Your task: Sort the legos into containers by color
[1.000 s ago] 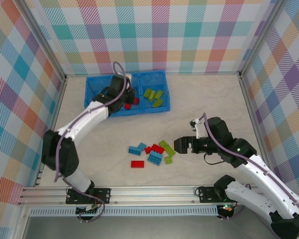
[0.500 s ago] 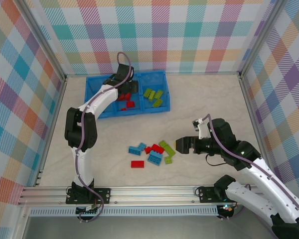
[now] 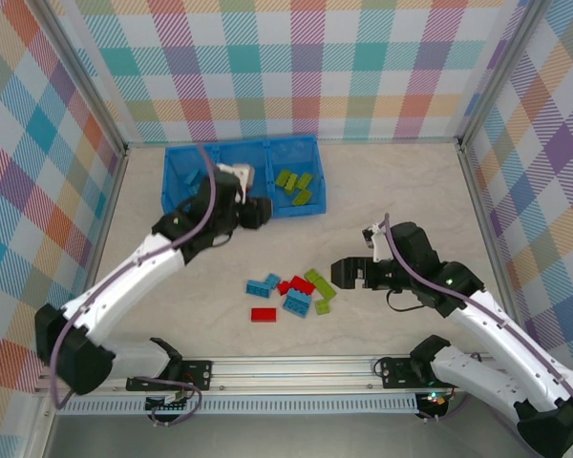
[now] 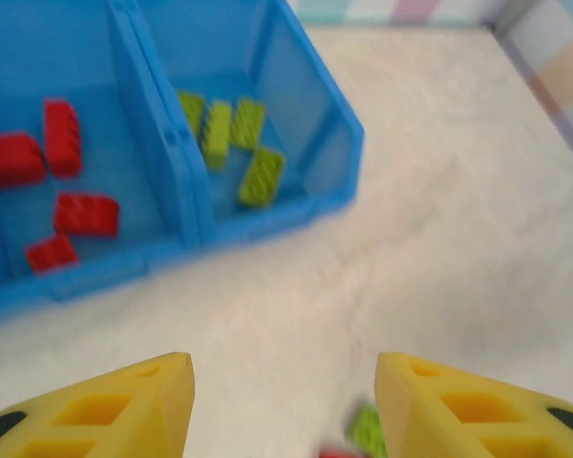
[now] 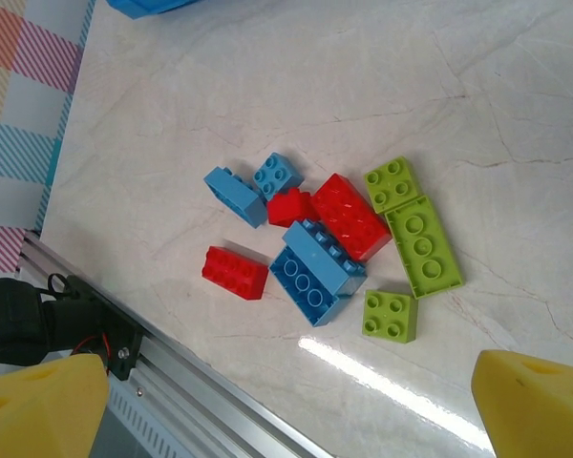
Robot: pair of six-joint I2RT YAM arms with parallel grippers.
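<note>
A blue tray [image 3: 172, 181] sits left of centre on the table [image 3: 401, 191], close to the back wall [image 3: 296, 76]. Its middle compartment holds red bricks [image 4: 62, 181], and its right one holds four green bricks [image 4: 234, 143]. The left pincer [image 3: 255, 212] hovers just in front of the tray's near edge, fingers apart, holding nothing. Bare table separates it from a loose pile [image 3: 291, 291] of red, blue and green bricks at mid-table, near the front rail [image 3: 286, 367]. Just right of the pile, the right pincer [image 3: 342, 274] faces it, fingers wide apart and empty. Past that arm, bare table stretches to the right edge.
</note>
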